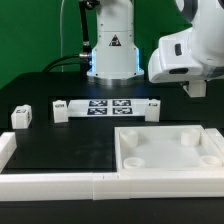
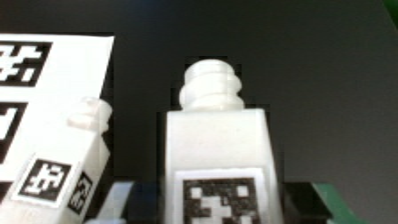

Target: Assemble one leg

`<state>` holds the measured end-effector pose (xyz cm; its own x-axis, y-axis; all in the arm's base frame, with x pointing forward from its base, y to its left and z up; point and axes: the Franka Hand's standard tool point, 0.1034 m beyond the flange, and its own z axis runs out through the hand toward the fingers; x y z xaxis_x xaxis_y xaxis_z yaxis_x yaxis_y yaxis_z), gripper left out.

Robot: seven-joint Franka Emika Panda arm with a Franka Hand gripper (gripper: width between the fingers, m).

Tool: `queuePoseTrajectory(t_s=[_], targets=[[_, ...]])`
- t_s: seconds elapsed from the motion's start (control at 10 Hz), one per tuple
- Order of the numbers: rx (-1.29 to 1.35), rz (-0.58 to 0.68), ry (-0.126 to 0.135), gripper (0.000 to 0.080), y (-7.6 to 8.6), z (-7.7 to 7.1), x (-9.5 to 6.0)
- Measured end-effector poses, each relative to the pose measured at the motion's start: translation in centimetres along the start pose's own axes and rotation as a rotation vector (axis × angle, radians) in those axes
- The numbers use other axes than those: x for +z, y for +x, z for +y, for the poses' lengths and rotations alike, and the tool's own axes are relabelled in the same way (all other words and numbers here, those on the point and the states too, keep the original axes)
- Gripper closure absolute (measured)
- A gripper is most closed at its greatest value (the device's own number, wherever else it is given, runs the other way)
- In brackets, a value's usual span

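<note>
**Wrist view.** The leg fills the middle of your picture. Its ribbed, screw-like tip points away from the camera and its tagged face lies nearest the lens, between the dark finger parts at the picture's edge. The claw is pinching it. A second leg lies just beside it, apart from it.

**Exterior view.** The gripper hangs over the far side of the tabletop, toward the exterior view's right corner. The white hand hides neither of those legs, so this camera also places the task's leg: under the hand. This view alone shows you the goal, the square panel with round recesses at the near corner on the exterior view's right. It also shows the marker board mid-table.

**Step, as judged.** This is the grasp of the leg, with fitting not yet begun. Next you need the tip brought squarely over one recess and turned in.
</note>
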<state>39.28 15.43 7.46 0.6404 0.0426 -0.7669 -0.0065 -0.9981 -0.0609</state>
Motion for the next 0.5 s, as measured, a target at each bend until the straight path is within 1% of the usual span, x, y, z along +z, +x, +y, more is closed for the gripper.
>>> queuePoseTrajectory(t_s=[0.1,0.2,0.3,0.4,0.5], targets=[[0.000,0.010,0.001,0.0512,0.2,0.0,0.0],[-0.002,0.111,0.007,0.0512,1.0,-0.2,-0.6],[-0.004,0.220,0.011,0.0512,1.2,-0.3,-0.8],[-0.011,0.298,0.011,0.0512,1.2,0.0,-1.0],[-0.028,0.393,0.006,0.0512,1.9,0.6,-2.0]])
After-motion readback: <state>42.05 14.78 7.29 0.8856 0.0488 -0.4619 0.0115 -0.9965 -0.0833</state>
